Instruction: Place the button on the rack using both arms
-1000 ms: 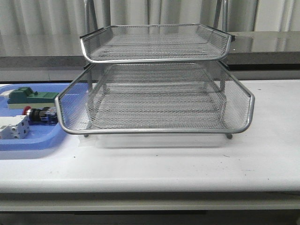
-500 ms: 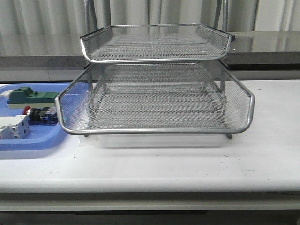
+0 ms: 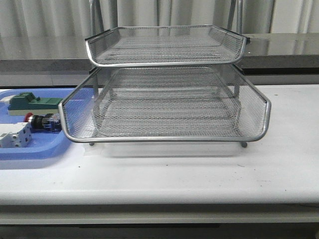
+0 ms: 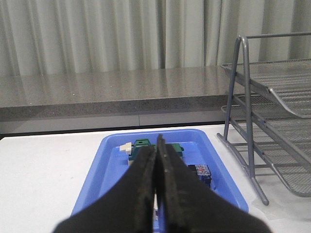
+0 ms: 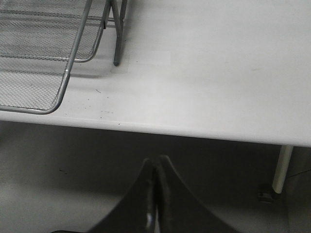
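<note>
Both pincers are pressed together with nothing between them: the left gripper (image 4: pixel 156 187) hangs above the near end of the blue tray (image 4: pixel 111 160), and the right gripper (image 5: pixel 154 194) sits off the table's front edge, on the far side of the rack from that tray.

Going from largest to smallest: the white table (image 3: pixel 199 174) carries the rack (image 3: pixel 164 104), a silver wire-mesh stand with 2 tiers clearly showing in the front view, the lower one slid forward. Just beside the rack lies the blue tray, and in it a green block (image 3: pixel 30 103), a white-grey block (image 3: pixel 14 135), and the button (image 3: pixel 44 121), which rests on its side between those blocks, near the tray edge closest to the rack.

Judging by this, the task has not begun; the approach to the button is the step in hand. Next, the left gripper would need to spread, descend over the button's body and close on it, without nudging the neighbouring blocks.
</note>
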`<action>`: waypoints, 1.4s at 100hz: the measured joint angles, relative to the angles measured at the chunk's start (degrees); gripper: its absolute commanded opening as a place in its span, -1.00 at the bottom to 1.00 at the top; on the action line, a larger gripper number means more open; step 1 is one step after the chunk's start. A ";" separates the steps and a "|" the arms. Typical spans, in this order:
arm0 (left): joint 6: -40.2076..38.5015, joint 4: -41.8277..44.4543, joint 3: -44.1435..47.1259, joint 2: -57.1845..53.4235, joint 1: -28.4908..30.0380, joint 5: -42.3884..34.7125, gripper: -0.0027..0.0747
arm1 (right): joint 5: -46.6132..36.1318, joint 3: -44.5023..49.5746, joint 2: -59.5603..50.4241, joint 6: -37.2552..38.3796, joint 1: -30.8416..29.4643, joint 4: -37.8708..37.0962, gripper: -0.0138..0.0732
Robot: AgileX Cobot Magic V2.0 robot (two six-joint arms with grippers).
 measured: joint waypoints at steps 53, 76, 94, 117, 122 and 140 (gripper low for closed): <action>0.00 0.00 0.00 0.00 0.00 -0.39 -0.98 | 0.00 0.00 0.00 0.00 0.00 0.00 -0.84; 0.00 -3.27 -0.03 0.00 0.00 -2.90 -0.98 | 0.00 0.00 0.00 0.00 0.00 0.00 -0.84; 0.00 -7.88 -4.92 1.76 0.00 5.43 -0.98 | 0.00 0.00 0.00 0.00 0.00 0.08 -0.84; 0.00 -8.37 -21.23 17.41 0.00 18.80 -0.98 | 0.00 0.00 0.00 0.00 0.00 0.08 -0.84; 0.00 -8.37 -25.07 21.77 0.00 21.60 -0.98 | 0.00 0.00 0.00 0.00 0.00 0.08 -0.84; 4.22 -7.99 -39.55 38.27 0.00 33.13 -0.98 | 0.00 0.00 0.00 0.00 0.00 0.08 -0.84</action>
